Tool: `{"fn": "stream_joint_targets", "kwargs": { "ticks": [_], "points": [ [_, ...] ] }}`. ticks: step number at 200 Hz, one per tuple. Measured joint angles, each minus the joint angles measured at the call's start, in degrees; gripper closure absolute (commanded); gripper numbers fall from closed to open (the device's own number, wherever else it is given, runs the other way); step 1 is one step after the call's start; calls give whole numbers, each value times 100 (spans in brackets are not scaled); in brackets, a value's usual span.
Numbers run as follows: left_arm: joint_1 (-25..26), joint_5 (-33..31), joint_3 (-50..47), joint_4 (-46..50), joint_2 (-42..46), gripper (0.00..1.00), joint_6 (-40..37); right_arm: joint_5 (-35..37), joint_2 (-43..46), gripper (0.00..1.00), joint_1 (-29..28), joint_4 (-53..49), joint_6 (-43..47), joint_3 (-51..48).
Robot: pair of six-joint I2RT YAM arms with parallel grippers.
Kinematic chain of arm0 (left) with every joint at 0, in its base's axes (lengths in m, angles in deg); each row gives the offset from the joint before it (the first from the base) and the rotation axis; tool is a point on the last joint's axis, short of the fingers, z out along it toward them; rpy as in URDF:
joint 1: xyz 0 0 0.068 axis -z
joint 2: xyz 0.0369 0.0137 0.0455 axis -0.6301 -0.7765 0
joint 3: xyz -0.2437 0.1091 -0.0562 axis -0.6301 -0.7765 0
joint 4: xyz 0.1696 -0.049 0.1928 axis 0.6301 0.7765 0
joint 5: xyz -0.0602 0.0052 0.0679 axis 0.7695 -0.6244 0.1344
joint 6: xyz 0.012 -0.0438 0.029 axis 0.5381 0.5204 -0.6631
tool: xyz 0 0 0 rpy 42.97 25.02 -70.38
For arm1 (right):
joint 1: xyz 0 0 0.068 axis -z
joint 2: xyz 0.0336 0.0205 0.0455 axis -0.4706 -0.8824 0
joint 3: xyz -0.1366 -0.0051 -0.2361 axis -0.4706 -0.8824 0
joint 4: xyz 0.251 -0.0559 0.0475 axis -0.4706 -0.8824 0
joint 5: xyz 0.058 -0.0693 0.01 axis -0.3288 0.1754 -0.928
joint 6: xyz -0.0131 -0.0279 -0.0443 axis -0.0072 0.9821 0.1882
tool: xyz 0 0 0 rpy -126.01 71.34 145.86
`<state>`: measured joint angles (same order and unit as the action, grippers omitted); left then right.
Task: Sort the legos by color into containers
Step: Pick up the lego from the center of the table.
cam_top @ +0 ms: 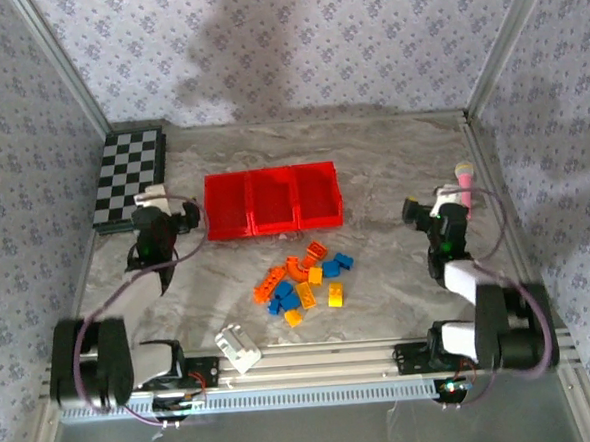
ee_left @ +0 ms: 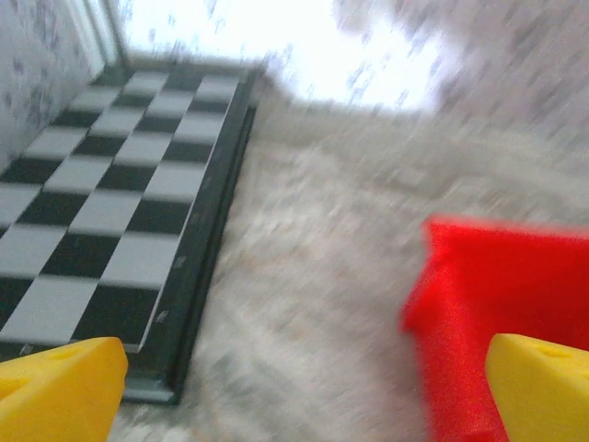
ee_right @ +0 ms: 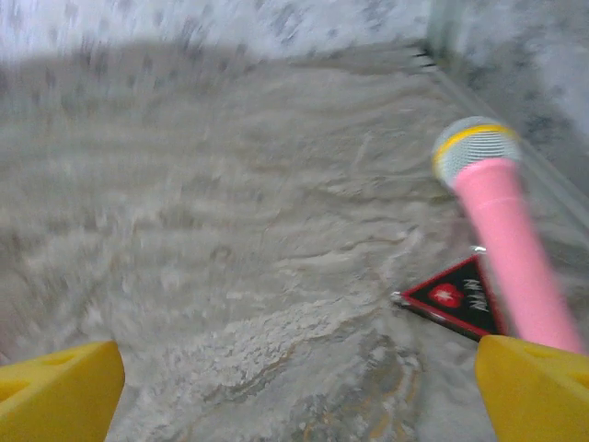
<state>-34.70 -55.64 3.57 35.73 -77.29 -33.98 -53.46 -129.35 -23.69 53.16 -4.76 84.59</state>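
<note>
Studded orange/yellow/blue plastic legos (cam_top: 304, 281) are being seen scattered at 6 o'clock of the red plastic containers (cam_top: 270, 172). Probably light, rigid, slick: best pinched across flat sides. The left gripper (ee_left: 299, 387) and right gripper (ee_right: 299, 391) are being held spread, empty.

We are finding the top view evenly lit and sharp, with a broad soft shadow falling on the back wall (cam_top: 264, 43). Both wrist views are smearing with motion blur; glare is bleaching the far ground beyond the checkered board (ee_left: 110, 203).
</note>
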Motion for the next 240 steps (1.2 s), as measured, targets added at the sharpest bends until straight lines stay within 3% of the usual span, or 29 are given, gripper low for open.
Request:
{"fn": "stream_joint_targets", "kwargs": {
  "ticks": [23, 52, 82, 99, 126, 140, 160, 186, 240],
  "points": [
    [385, 177, -17, 643, 1150, 0, 859, -282, 1716, 0, 420, -1307, -734, 122],
    [1399, 192, -170, 2011, 2498, 0, 1399, -1161, 3075, 0, 511, -2938, -1128, 391],
    [1799, 299, -90, 3578, 3171, 0, 1530, -2555, 2712, 5, 439, -4275, -1270, 1161],
    [1912, 428, 13, 4356, 3407, 0, 1602, -2946, 1947, 7, -61, -5095, -1204, 1733],
    [2035, 487, 437, 5394, 3449, 0, 1794, -2291, 592, 3, -1928, -6524, -730, 2876],
    [2052, 490, 745, 5772, 3276, 0, 1875, -1740, 28, 8, -2848, -6981, -354, 3397],
    [2052, 538, 1119, 6203, 2955, 0, 1937, -916, -546, 9, -3654, -7257, 278, 3696],
    [2052, 656, 1309, 6564, 2785, 0, 1958, -264, -774, 7, -4148, -7281, 1200, 3366],
    [2052, 988, 1325, 6837, 2782, 0, 1919, -280, -616, 8, -4214, -6725, 2472, 2457]
  ]
}}
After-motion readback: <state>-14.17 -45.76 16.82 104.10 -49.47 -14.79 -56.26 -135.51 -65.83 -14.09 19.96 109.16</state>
